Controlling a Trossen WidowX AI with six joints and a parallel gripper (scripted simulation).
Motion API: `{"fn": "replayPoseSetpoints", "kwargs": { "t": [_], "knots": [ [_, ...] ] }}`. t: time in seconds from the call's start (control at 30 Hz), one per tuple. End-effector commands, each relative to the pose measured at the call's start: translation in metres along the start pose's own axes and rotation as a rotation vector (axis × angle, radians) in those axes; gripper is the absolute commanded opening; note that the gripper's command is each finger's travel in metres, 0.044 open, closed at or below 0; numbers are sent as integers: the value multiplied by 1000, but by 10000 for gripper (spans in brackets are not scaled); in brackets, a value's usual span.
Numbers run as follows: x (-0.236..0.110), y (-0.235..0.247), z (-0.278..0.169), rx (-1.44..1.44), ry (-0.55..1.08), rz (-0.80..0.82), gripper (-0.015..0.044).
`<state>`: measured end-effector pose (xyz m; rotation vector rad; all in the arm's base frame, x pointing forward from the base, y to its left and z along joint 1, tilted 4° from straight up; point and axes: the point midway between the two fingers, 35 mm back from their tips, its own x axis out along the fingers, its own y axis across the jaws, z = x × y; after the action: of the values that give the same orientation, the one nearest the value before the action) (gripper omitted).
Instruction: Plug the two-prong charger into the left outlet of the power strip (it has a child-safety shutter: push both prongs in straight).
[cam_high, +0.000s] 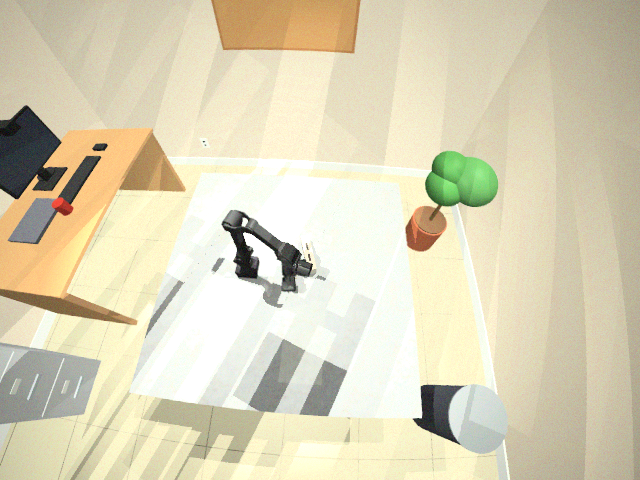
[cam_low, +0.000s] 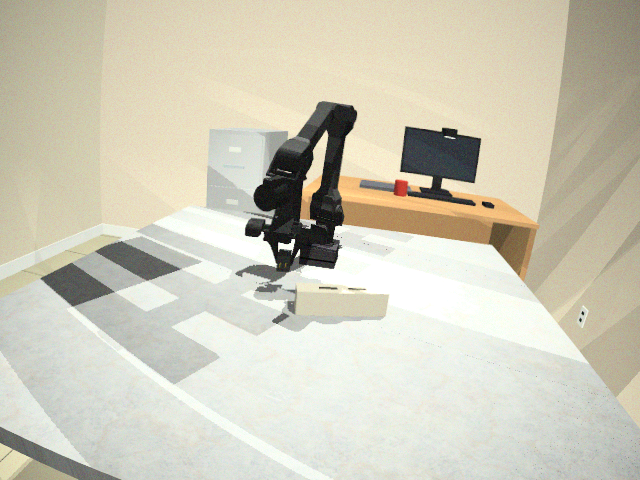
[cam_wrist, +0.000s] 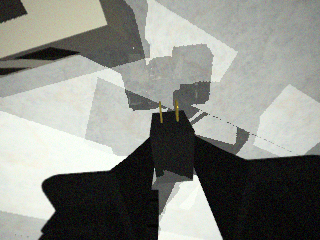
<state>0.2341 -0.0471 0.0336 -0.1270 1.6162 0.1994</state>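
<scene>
While one black arm (cam_low: 324, 149) bends over the grey-patched worktop (cam_low: 392, 361), its tool (cam_wrist: 172, 165) is pinching one black charger (cam_wrist: 172, 145), whose two brass prongs (cam_wrist: 169, 112) point down toward the surface. Raised above the worktop, the charger hangs near but apart from one cream power strip (cam_low: 341, 303). Two dark slot marks show on the strip's top face.
</scene>
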Motion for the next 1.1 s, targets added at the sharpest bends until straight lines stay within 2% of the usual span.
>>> {"fn": "replayPoseSetpoints", "kwargs": {
  "t": [0.0, 1.07],
  "knots": [
    [3, 8, 0, -1, 1, 6, 0],
    [16, 66, 5, -50, -3, 4, 0]
  ]
}}
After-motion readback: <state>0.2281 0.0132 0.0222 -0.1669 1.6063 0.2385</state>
